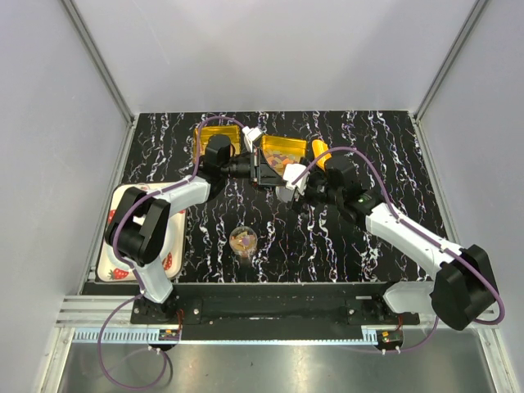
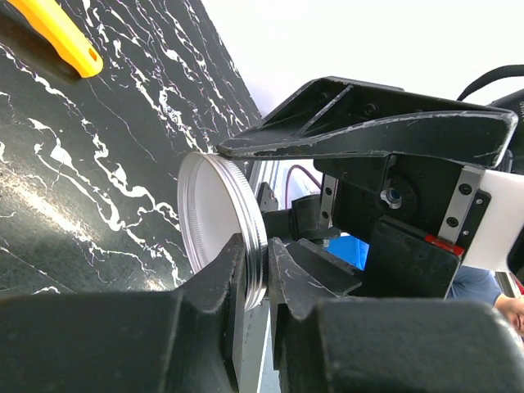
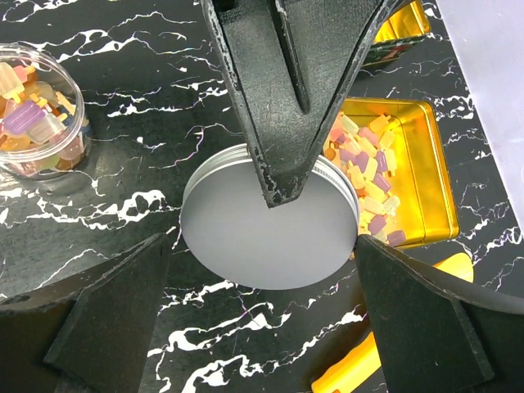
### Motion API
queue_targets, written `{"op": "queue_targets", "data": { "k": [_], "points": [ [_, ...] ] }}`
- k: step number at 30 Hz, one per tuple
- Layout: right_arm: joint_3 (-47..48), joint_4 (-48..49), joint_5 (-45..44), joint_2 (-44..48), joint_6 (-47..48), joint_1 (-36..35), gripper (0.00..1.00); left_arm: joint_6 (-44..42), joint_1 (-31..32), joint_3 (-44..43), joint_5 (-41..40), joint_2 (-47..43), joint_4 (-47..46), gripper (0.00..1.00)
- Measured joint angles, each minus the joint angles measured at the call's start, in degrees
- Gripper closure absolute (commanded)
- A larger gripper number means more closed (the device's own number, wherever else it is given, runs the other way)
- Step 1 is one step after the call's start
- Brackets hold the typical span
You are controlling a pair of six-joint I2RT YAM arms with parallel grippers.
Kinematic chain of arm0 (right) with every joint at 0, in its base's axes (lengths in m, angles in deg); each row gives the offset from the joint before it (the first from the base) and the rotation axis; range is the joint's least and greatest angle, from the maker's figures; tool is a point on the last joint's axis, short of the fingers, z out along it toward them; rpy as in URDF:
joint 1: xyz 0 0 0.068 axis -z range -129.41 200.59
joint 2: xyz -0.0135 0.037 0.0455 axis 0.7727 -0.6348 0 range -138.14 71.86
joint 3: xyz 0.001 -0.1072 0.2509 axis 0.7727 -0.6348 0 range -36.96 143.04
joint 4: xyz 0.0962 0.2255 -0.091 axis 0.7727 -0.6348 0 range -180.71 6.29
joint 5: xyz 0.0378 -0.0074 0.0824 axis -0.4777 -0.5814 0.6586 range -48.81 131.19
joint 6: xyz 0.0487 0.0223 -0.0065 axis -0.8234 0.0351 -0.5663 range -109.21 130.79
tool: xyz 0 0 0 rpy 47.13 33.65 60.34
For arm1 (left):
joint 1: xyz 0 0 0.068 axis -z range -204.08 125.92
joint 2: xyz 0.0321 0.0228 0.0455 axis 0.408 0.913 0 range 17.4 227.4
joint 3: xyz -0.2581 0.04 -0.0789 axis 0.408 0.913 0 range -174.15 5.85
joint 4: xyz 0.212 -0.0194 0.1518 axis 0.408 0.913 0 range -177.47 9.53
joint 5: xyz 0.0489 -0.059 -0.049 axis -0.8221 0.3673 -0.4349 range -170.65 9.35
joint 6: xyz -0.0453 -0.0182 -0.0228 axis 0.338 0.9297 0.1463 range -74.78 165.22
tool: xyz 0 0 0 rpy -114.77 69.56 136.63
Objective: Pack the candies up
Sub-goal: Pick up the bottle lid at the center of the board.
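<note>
The candies (image 3: 370, 168) are small pastel orange, yellow, pink and purple pieces heaped in an open gold tin (image 3: 426, 164). More candies fill a small clear jar (image 3: 33, 110), also seen in the top view (image 1: 243, 240). My left gripper (image 2: 258, 246) is shut on the rim of a round silver lid (image 2: 214, 221) and holds it on edge above the table. In the right wrist view the lid (image 3: 270, 229) lies between my right gripper's open fingers (image 3: 106, 327). My right gripper (image 3: 266, 286) is open around it, the right finger at the lid's edge.
A second gold tin (image 1: 217, 135) stands at the back left of the first (image 1: 282, 151). A yellow-orange scoop (image 1: 319, 151) lies by the tin, also in the right wrist view (image 3: 360, 368). A strawberry-patterned tray (image 1: 123, 246) sits at the left edge.
</note>
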State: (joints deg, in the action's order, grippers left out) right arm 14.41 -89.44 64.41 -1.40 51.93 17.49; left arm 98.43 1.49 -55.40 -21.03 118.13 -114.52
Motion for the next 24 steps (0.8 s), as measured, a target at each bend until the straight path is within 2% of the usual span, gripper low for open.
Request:
{"op": "queue_targets", "data": {
  "k": [24],
  "points": [
    [-0.9,5.5,-3.3,-2.2,-0.6,-1.0,0.02,1.7,-0.3,0.7,0.2,0.0,-2.7,1.0]
  ]
}}
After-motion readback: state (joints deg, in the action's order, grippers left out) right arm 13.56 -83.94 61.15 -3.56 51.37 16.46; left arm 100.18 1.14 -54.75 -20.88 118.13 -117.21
